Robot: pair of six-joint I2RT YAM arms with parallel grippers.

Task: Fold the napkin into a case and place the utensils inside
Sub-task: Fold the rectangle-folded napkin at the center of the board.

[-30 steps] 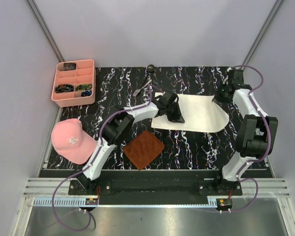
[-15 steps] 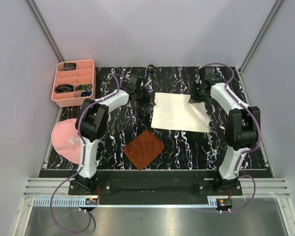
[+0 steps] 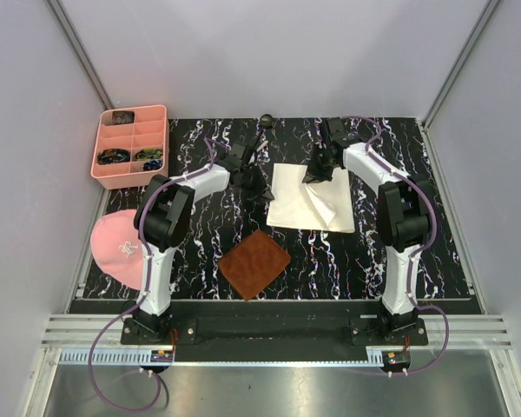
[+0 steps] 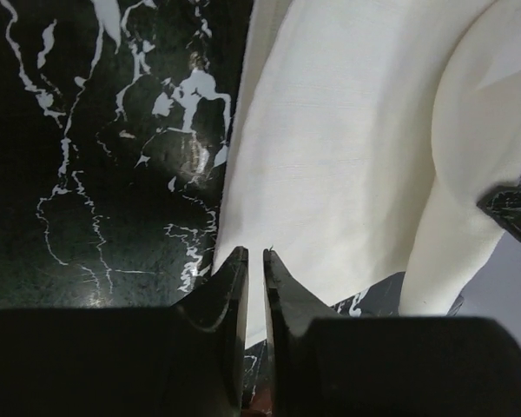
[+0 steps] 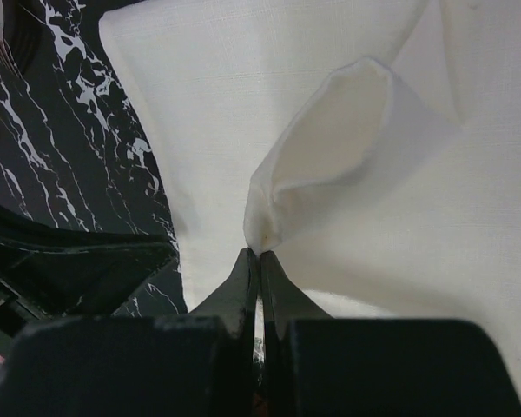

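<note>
From above, found the napkin (image 3: 330,213) lying as a cream-white, roughly square fold on the far middle of the black marbled table (image 3: 347,261). Noted a few creases across its middle. Spotted the left gripper (image 3: 260,189) just beside the cloth's left edge, and the right gripper (image 3: 316,176) down at the far edge. Picked out the dark spoon (image 3: 267,120) beyond the left arm, apart from the cloth; could not make out the fork. Saw the brown mat (image 3: 254,263) nearer the bases, clear of the napkin, with the pink tray (image 3: 128,178) at far left and the pink cap (image 3: 122,246) below it.

Through the left wrist camera, caught the left gripper (image 4: 253,259) with its fingers drawn nearly together, only a thin slit between them, tips right at the napkin (image 4: 347,148) border where it met the table (image 4: 113,174). Could not tell whether any cloth sat in that slit.

Through the right wrist camera, watched the right gripper (image 5: 254,258) pinched fully together on the napkin (image 5: 243,113), lifting a small peaked pleat off the flat layer beneath.
</note>
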